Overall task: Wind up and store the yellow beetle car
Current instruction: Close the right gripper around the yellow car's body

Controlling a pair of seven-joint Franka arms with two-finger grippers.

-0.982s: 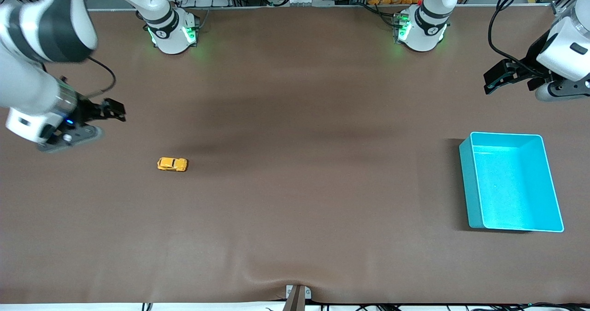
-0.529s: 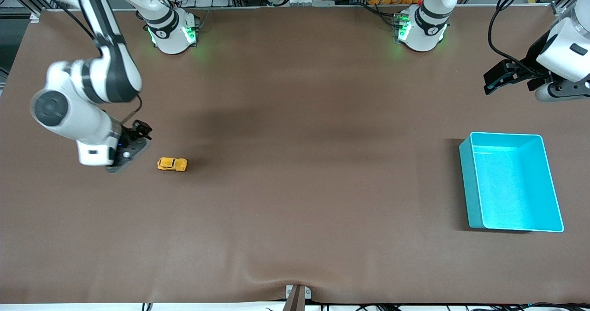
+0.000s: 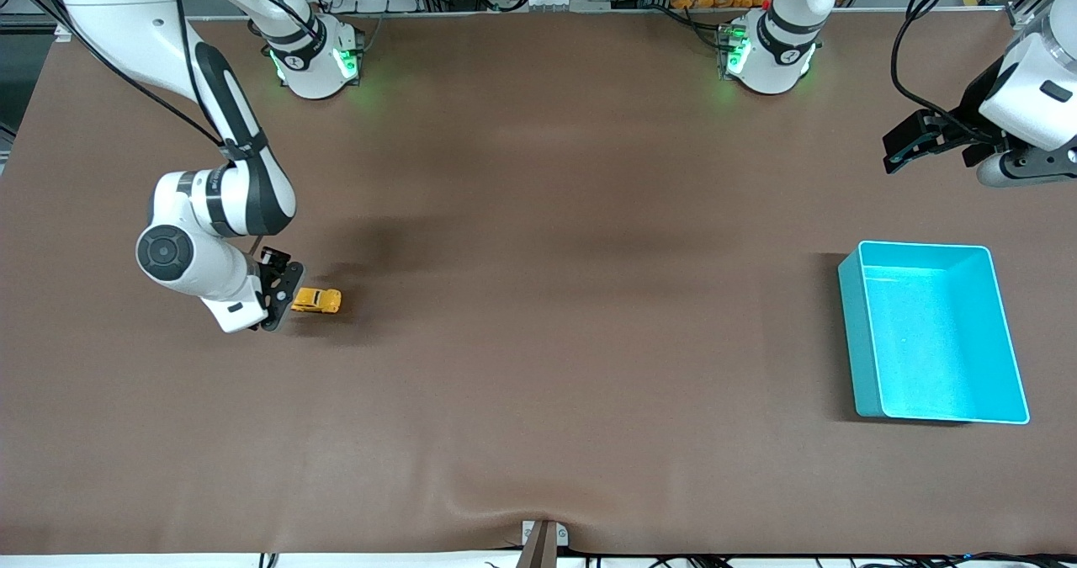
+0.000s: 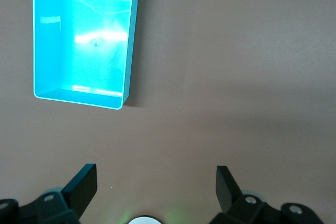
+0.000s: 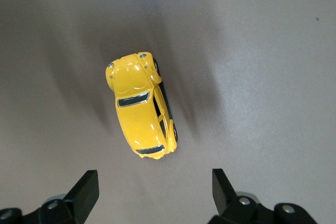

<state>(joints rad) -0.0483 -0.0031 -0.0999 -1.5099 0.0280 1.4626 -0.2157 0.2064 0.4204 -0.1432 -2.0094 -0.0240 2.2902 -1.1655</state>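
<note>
Right tool (image 3: 283, 292) beside beetle car (image 3: 317, 299) on table (image 3: 538, 341)

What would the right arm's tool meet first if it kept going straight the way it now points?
Most likely the yellow beetle car: the right tool, fingers open, points at the car, which lies just ahead between the finger lines on the table. How high the tool is remains unclear.

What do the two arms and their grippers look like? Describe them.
Both are glossy white Franka arms with dark grey joint bands and loose black cables. Each base glows green. The right gripper and the left gripper are black with two flat wedge-shaped fingers; silver screws show on the finger mounts.
</note>
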